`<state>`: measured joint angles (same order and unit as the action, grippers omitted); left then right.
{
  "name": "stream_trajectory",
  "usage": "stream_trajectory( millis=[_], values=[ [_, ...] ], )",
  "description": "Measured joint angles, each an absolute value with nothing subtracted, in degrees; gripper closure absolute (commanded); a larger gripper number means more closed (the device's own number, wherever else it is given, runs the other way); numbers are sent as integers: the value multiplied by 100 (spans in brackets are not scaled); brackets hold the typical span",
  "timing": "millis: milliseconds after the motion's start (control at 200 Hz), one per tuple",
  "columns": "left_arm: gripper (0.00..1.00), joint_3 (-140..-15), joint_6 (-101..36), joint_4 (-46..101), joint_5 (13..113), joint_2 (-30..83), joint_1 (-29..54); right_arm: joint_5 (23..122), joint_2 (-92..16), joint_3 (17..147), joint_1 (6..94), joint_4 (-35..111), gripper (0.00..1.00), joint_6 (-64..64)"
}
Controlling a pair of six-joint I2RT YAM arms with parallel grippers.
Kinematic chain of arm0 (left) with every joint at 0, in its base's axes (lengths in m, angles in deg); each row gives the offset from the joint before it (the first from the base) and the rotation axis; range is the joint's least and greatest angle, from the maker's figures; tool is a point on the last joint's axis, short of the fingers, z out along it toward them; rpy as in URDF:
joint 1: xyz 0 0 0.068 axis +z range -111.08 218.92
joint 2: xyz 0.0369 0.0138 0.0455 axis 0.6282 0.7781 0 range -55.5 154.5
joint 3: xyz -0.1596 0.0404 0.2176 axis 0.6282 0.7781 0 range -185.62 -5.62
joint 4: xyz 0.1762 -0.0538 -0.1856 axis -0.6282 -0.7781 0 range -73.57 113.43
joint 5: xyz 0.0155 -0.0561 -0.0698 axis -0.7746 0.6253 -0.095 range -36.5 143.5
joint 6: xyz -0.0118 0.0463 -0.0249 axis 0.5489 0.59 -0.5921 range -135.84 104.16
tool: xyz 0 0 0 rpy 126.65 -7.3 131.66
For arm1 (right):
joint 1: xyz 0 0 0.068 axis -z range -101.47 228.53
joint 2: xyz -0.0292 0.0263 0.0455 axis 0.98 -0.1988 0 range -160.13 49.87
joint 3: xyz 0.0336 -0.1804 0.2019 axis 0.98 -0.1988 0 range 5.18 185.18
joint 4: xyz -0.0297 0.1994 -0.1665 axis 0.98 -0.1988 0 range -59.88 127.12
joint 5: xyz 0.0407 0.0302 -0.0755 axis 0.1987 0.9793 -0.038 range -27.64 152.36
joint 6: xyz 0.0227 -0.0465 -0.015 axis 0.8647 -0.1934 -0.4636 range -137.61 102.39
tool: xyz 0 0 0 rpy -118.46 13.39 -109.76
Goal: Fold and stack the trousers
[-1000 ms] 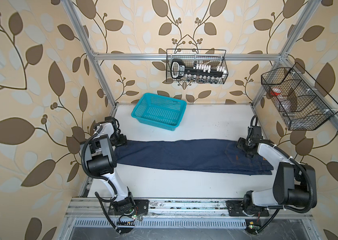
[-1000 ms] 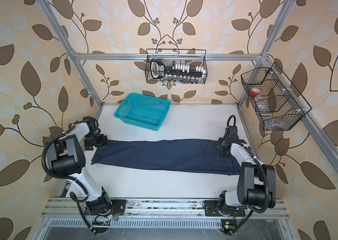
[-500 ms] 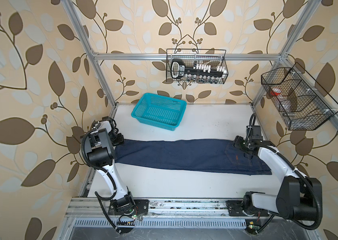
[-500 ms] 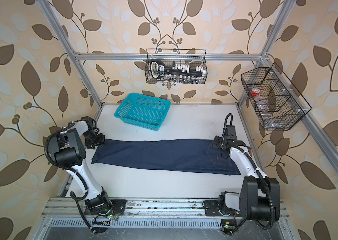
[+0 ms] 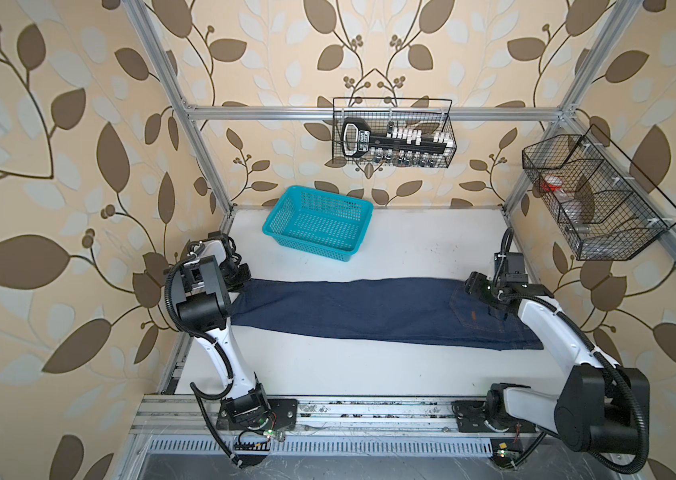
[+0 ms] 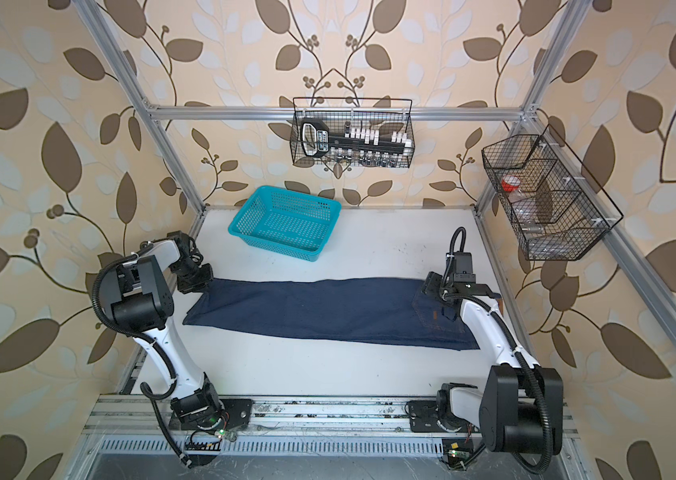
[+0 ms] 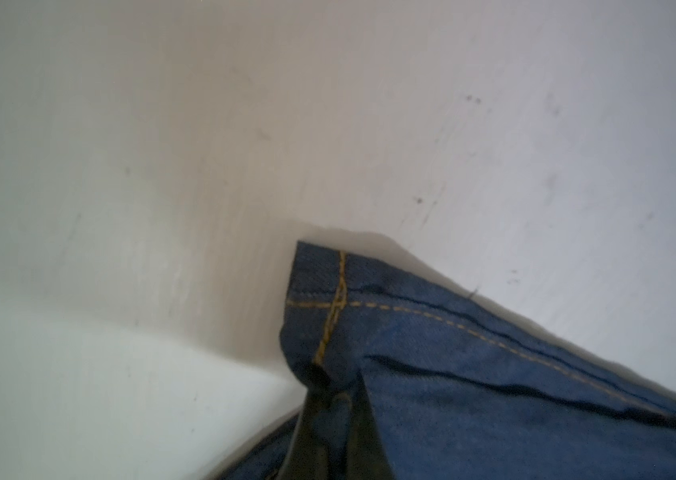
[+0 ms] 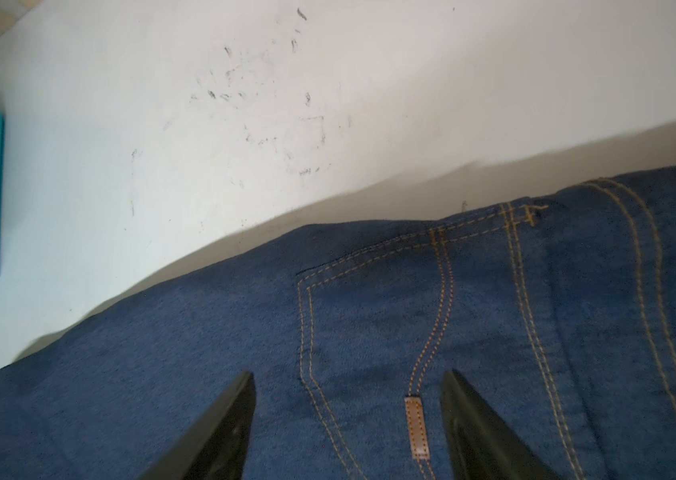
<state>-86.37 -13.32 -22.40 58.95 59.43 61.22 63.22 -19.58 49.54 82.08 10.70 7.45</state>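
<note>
- The left gripper point(image 7: 326, 390) is pressed together on a corner of the trousers point(image 5: 369, 311) at the leg end. Dark denim bunches between its fingers, and the hem corner point(image 7: 315, 270) with its orange stitching stands just ahead of the tips.
- The right gripper point(image 8: 349, 374) is spread wide and holds nothing. The back pocket point(image 8: 369, 311) lies straight ahead of it and the tan patch point(image 8: 417, 428) sits between its fingers. I cannot tell whether the tips touch the cloth.
- The trousers lie flat on the white table point(image 5: 411, 245), running as one long strip from one claw to the other.
- Done so far, as I judge it: the legs seem laid one on the other — a single narrow band, fairly smooth, with one pocket showing.
- Left to do: no crosswise fold is begun. The right claw has yet to take the waist end, the length must be doubled over, and the bundle then stacked.
- A teal basket point(image 5: 311, 247) sits beyond the left claw toward the back wall, apart from the denim.
</note>
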Motion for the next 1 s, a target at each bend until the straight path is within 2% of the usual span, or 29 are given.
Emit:
stream_trajectory(
  millis=[250, 580, 685, 1005],
  values=[
    [100, -8733, -1765, -2810, 5793, 5707, 6122, 6462, -1796, 4729, 7802, 1081, 29, 941],
    [100, -9120, -2901, -3785, 6420, 4217, 5829, 6541, -1789, 4572, 7496, 1182, 29, 1134],
    [100, -9123, -3334, -3931, 6719, 3819, 5337, 6563, -1739, 4423, 7426, 1274, 29, 1199],
    [100, -9127, -5467, -3448, 7358, 3187, 2988, 6615, -1579, 4045, 7376, 1457, 29, 1326]
  ],
)
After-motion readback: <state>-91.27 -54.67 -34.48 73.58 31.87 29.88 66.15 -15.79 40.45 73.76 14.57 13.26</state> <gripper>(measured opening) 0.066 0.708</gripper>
